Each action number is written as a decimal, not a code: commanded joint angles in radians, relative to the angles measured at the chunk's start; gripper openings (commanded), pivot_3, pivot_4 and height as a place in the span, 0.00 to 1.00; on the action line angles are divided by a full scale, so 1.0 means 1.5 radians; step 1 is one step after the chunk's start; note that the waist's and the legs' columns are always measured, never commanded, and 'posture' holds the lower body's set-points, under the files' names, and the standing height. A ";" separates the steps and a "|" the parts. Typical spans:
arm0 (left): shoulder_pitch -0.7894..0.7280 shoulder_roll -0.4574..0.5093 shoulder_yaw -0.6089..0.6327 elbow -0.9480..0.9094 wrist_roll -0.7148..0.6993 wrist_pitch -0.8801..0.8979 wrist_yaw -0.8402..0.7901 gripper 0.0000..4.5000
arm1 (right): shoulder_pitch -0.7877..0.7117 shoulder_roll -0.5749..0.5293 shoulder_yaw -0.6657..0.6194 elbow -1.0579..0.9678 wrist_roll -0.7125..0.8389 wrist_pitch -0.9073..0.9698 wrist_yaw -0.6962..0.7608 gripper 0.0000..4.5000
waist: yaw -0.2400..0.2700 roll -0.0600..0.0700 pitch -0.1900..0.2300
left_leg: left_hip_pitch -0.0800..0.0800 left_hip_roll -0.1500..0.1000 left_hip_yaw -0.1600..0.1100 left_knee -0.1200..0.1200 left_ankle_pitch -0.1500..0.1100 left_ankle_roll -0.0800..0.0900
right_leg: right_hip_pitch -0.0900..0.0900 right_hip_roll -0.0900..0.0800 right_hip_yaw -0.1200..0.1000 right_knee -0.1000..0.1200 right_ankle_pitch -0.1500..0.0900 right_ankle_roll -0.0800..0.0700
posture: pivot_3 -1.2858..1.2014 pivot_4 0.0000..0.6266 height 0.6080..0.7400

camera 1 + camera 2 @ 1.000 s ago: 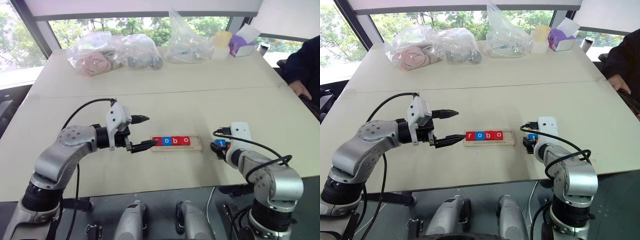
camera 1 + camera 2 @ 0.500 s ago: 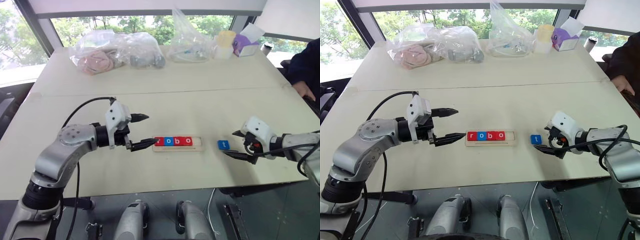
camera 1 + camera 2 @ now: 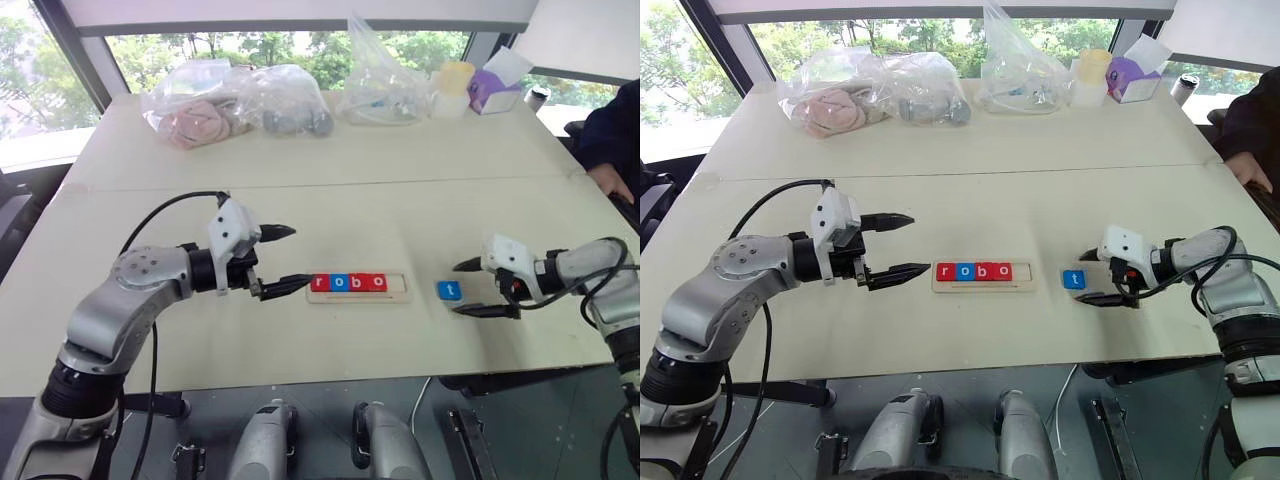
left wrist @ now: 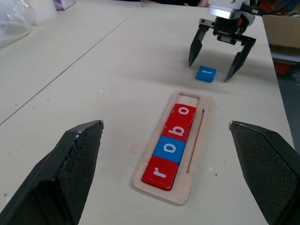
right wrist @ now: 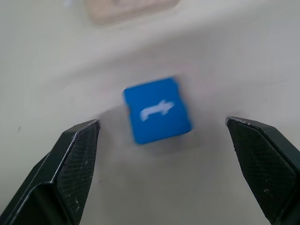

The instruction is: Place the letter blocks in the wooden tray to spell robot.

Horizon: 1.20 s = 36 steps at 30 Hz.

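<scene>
Four letter blocks (image 3: 348, 283) sit in the wooden tray (image 3: 357, 297) spelling r-o-b-o, red, blue, red, red; the slot at the tray's right end is bare. Fifth tile, blue t block (image 3: 449, 290), lies flat on the surface (image 3: 330, 200) just right of the tray. Right pincer (image 3: 470, 289) spread wide, fingers either side of the t, not touching it. Left pincer (image 3: 281, 259) spread too, holding nothing, just left of the tray's r end.
</scene>
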 commanded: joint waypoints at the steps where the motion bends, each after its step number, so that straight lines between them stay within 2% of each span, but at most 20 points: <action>1: 0.005 0.007 0.019 -0.030 -0.004 -0.002 0.007 1.00 | -0.031 -0.002 0.006 0.047 -0.026 -0.046 0.014 0.98 | 0.000 0.000 0.000 | 0.000 0.000 0.000 0.000 0.000 0.000 | 0.000 0.000 0.000 0.000 0.000 0.000 | 0.52 0.24 0.89; 10: 0.007 0.009 0.023 -0.036 -0.007 0.004 0.014 1.00 | -0.057 0.030 0.012 0.088 -0.042 -0.079 0.018 0.98 | -0.001 0.000 0.000 | 0.003 0.000 0.000 0.000 0.000 0.000 | 0.002 0.000 0.000 0.001 0.000 0.000 | 0.52 0.24 0.89; 21: 0.010 0.016 0.030 -0.040 -0.011 0.010 0.012 1.00 | -0.059 0.050 0.011 0.060 -0.037 -0.058 0.026 0.98 | -0.003 0.000 0.000 | 0.004 0.001 0.000 0.000 0.000 -0.001 | 0.003 0.000 0.000 0.001 0.000 -0.001 | 0.52 0.24 0.89; 24: 0.009 0.016 0.029 -0.040 -0.010 0.011 0.013 1.00 | -0.059 0.055 0.008 0.055 -0.034 -0.054 0.030 0.80 | -0.003 0.000 0.000 | 0.005 0.001 0.000 0.000 0.000 -0.001 | 0.003 0.000 0.000 0.002 0.000 -0.001 | 0.52 0.24 0.89; 29: 0.007 0.014 0.026 -0.039 -0.009 0.011 0.015 1.00 | -0.065 0.060 0.008 0.063 -0.041 -0.053 0.032 0.25 | -0.002 0.000 0.000 | 0.005 0.001 0.000 0.000 0.000 -0.001 | 0.003 0.000 0.000 0.002 0.001 -0.001 | 0.52 0.24 0.89; 32: 0.010 0.014 0.027 -0.042 -0.010 0.011 0.015 1.00 | -0.070 0.061 0.007 0.059 -0.044 -0.047 0.026 0.25 | -0.002 0.000 0.000 | 0.005 0.001 0.000 0.000 0.000 -0.001 | 0.004 0.000 0.000 0.002 0.001 -0.001 | 0.52 0.24 0.89; 36: 0.014 0.015 0.028 -0.044 -0.011 0.011 0.015 1.00 | -0.080 0.072 0.003 -0.041 -0.018 0.008 0.030 0.25 | -0.004 0.000 0.000 | 0.005 0.001 0.000 0.000 0.000 -0.001 | 0.004 0.000 0.001 0.002 0.001 -0.001 | 0.52 0.24 0.89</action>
